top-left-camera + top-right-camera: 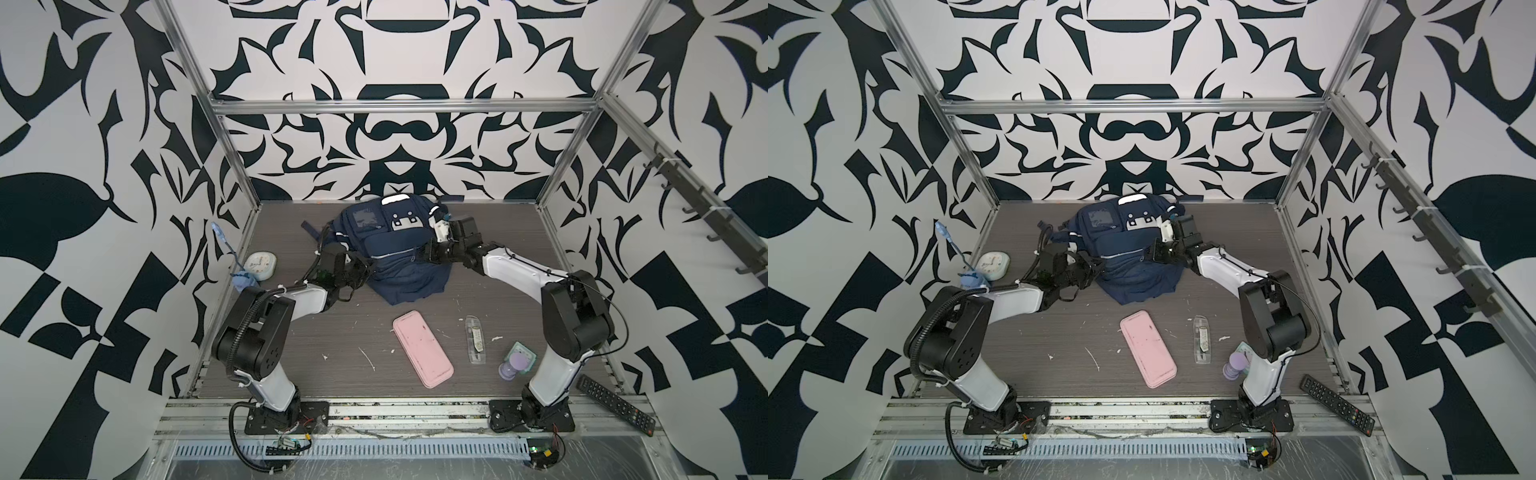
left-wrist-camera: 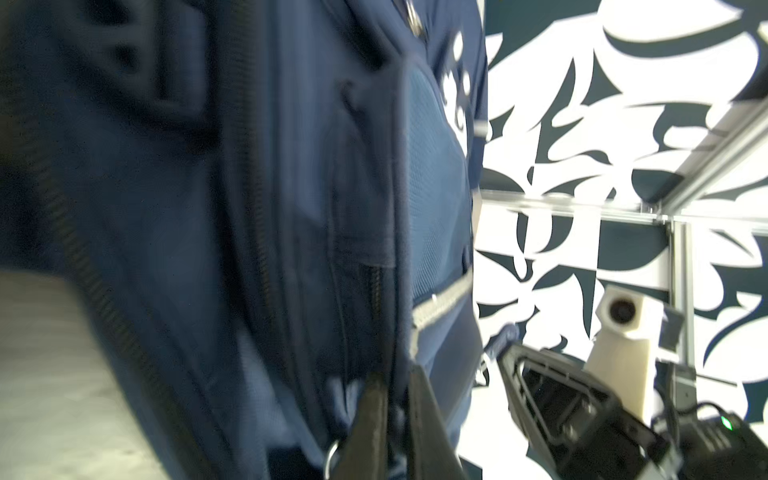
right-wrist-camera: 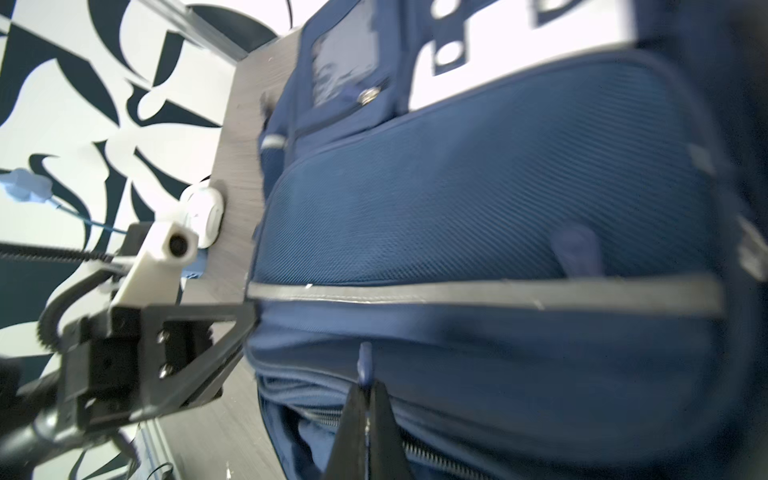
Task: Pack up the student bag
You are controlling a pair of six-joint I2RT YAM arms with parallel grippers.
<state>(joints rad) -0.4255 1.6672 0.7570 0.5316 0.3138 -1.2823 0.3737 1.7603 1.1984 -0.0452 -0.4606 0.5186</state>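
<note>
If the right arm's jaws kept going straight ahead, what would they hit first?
The student bag: the right gripper is already pinching what looks like its blue zip tab, so it would press straight into the fabric.

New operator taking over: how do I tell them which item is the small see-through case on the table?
Start at the navy student bag at the back of the grey tabletop, then come forward to the loose items. The see-through case lies between the long pink case and the purple thing; it alone is transparent and narrow.
</note>
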